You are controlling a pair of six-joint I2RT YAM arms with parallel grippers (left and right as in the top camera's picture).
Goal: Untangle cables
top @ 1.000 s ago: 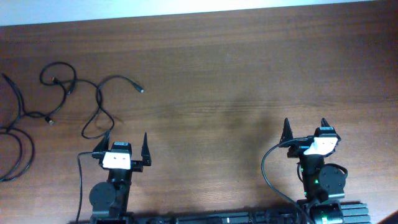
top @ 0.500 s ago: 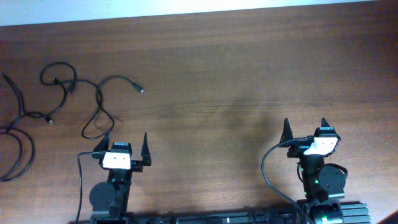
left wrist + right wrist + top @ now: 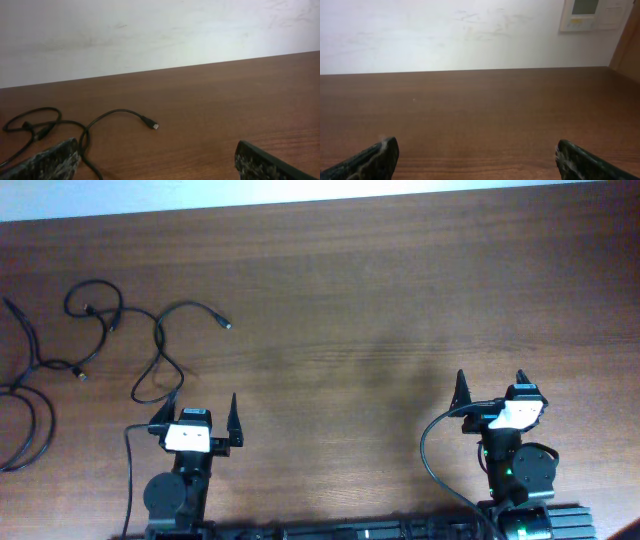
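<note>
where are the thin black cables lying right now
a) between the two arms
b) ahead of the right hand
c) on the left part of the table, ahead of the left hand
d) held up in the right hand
c, the thin black cables lie loose on the left part of the brown wooden table, ahead of the open left hand; the open right hand holds nothing, and its wrist view shows bare wood and a white wall behind it.

The cables (image 3: 160,335) are laid out on the table (image 3: 350,300) toward its left end, just beyond and leftward of the left gripper (image 3: 203,400) at the near edge, while the right gripper (image 3: 490,378) is set well apart from them at the near right.
</note>
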